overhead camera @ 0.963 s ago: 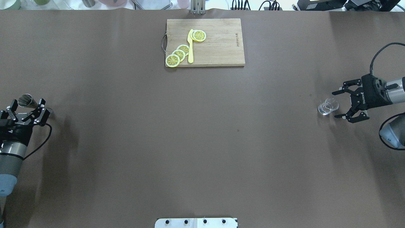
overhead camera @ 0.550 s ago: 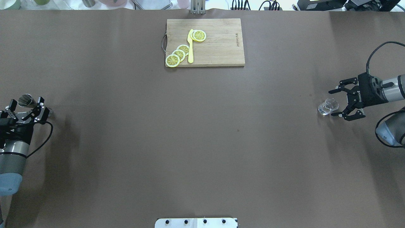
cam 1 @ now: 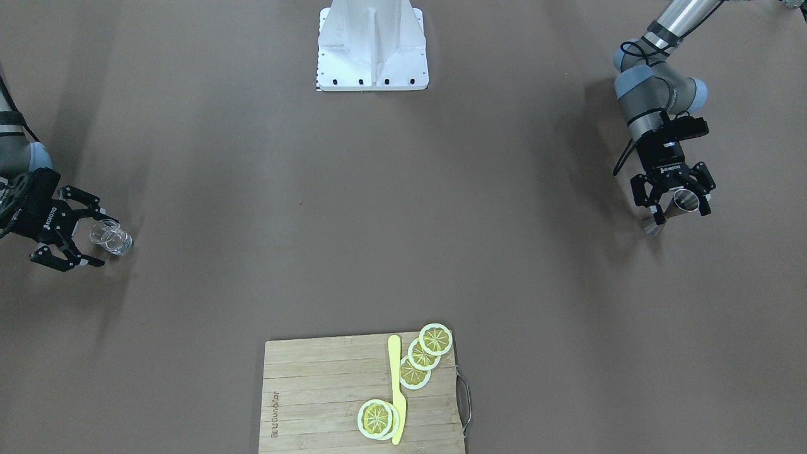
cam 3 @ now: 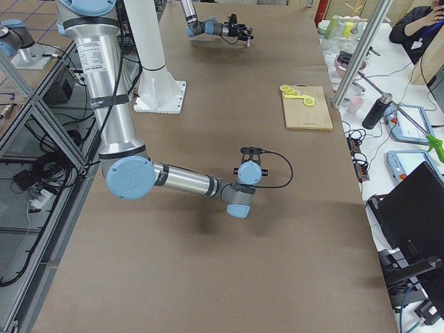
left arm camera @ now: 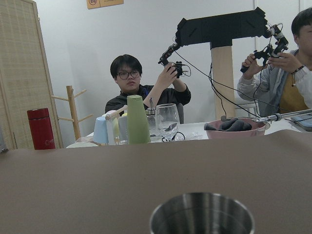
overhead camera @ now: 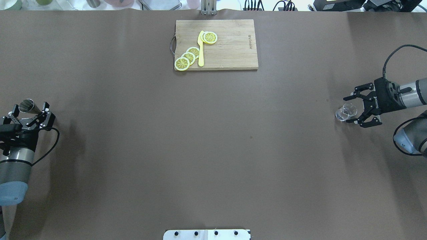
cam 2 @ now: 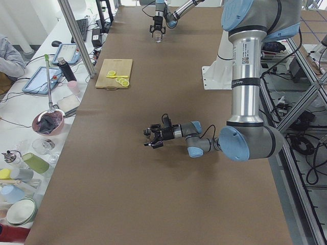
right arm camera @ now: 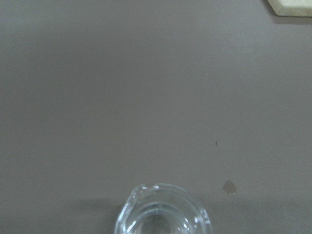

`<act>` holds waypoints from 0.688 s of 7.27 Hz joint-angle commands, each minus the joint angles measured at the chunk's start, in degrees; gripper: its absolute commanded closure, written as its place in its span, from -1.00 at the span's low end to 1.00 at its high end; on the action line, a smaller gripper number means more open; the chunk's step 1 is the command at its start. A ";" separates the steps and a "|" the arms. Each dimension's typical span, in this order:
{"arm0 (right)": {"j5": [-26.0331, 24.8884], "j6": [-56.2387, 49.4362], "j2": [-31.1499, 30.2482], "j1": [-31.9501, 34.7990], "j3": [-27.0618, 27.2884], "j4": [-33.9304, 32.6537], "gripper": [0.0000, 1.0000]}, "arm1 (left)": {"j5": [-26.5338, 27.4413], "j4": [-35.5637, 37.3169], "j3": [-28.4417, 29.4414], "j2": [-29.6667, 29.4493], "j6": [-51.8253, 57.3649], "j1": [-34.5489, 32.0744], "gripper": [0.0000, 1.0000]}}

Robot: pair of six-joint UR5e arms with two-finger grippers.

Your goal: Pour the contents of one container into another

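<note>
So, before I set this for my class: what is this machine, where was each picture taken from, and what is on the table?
It is a robot with two arms at a brown table, each arm ending in a two-finger gripper. One picture looks down from behind the robot and one faces it from across the table. Two look along the table from its ends, and two come from cameras on the wrists. The left gripper is open around a steel jigger that stands on the table. The right gripper is open too, its fingertips at a clear glass cup. Nothing is held yet. On the side far from the robot lies a cutting board with lemon slices and a yellow knife.
</note>
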 commanded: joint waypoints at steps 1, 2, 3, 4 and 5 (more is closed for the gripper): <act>-0.11 -0.02 0.12 -0.33 0.00 0.04 -0.65 | 0.23 0.79 -0.17 -0.21 -2.51 0.28 -0.98; -0.20 -0.02 0.21 -0.50 0.00 0.04 -0.55 | 0.14 0.79 0.18 -0.21 -2.51 0.62 -0.98; -0.20 -0.02 0.21 -0.59 0.00 0.04 -0.43 | -0.03 2.36 0.10 -0.21 -2.51 0.89 -0.98; -0.20 0.06 0.21 -0.68 0.00 0.04 -0.32 | -0.04 3.94 0.27 -0.56 -2.60 0.89 -0.98; -0.20 0.06 0.21 -0.68 0.00 0.04 -0.19 | 0.40 3.95 -0.08 -0.48 -3.04 1.07 -0.98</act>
